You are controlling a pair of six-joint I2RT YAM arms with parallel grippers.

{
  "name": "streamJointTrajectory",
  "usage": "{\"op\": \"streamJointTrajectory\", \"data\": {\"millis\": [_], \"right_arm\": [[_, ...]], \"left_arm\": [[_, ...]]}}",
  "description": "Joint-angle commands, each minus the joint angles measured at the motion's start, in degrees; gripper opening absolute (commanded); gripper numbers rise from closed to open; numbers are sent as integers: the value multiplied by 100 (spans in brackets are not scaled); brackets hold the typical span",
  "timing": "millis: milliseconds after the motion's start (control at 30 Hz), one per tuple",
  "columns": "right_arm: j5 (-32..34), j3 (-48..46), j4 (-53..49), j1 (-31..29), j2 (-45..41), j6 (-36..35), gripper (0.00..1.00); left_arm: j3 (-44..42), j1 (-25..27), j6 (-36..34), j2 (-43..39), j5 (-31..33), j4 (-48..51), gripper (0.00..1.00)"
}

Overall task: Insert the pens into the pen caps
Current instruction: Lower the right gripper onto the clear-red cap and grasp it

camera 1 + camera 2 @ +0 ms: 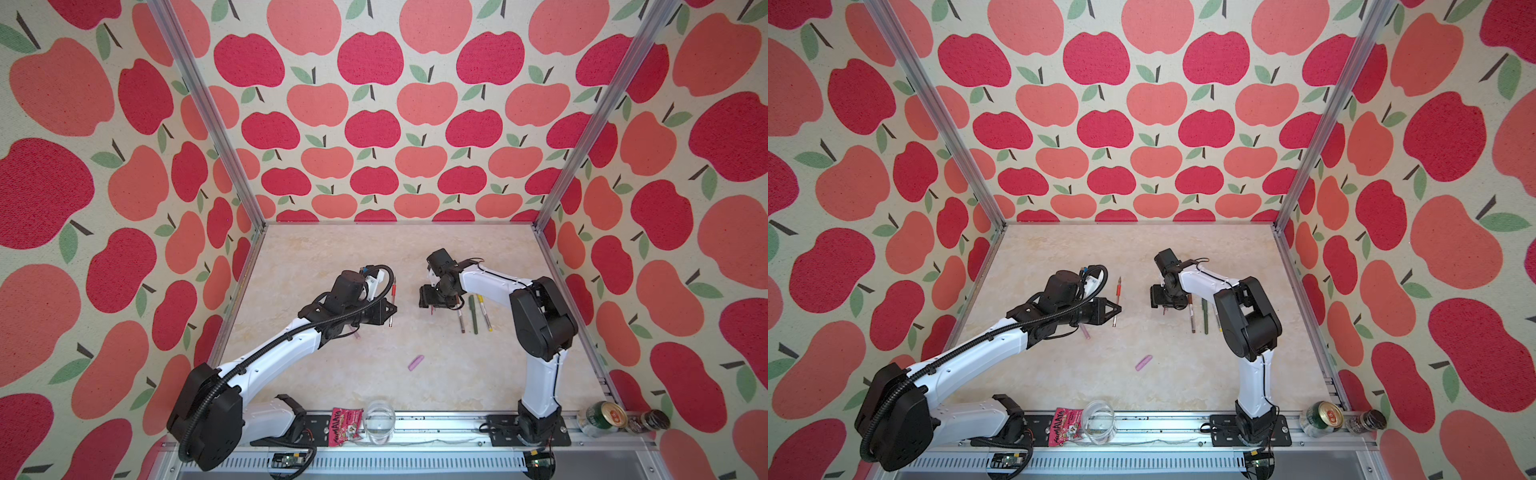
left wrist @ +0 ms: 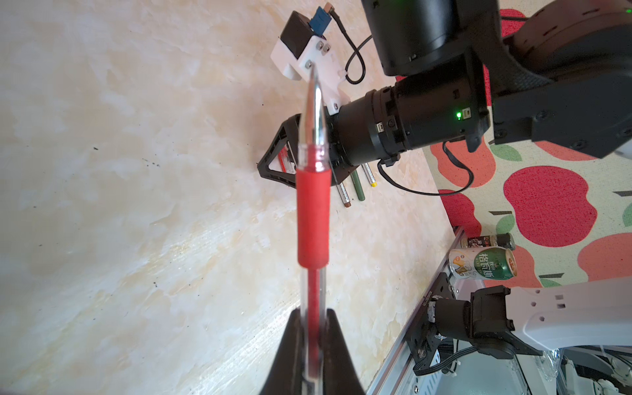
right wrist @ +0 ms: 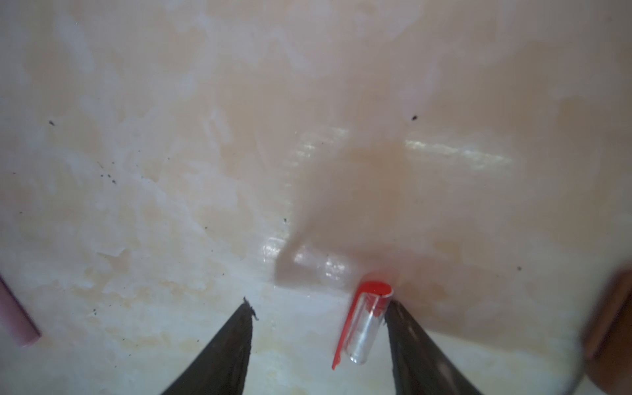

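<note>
Your red pen (image 2: 313,212) is pinched by its clear barrel in the clamped left gripper (image 2: 313,318), held above the middle of the table (image 1: 332,249) with its metal tip toward 12 o'clock in both top views. At the pen's 3 o'clock the red cap (image 3: 366,321) lies on the table inside the spread right gripper (image 3: 319,306), touching one finger and apart from the other. Three pens (image 1: 473,316) lie side by side at that gripper's 3 o'clock, and a pink cap (image 1: 416,362) lies alone toward 6 o'clock.
</note>
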State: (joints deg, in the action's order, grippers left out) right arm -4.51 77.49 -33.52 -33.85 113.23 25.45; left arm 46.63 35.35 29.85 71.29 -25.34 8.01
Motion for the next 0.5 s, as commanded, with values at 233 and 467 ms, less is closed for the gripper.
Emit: {"op": "streamJointTrajectory", "data": {"millis": [233, 467], "right_arm": [[502, -68, -444, -28, 357, -173, 38], [460, -192, -376, -55, 358, -137, 21]], "left_arm": [[-110, -85, -186, -91, -65, 96, 0], [-67, -116, -188, -27, -124, 56, 0]]}}
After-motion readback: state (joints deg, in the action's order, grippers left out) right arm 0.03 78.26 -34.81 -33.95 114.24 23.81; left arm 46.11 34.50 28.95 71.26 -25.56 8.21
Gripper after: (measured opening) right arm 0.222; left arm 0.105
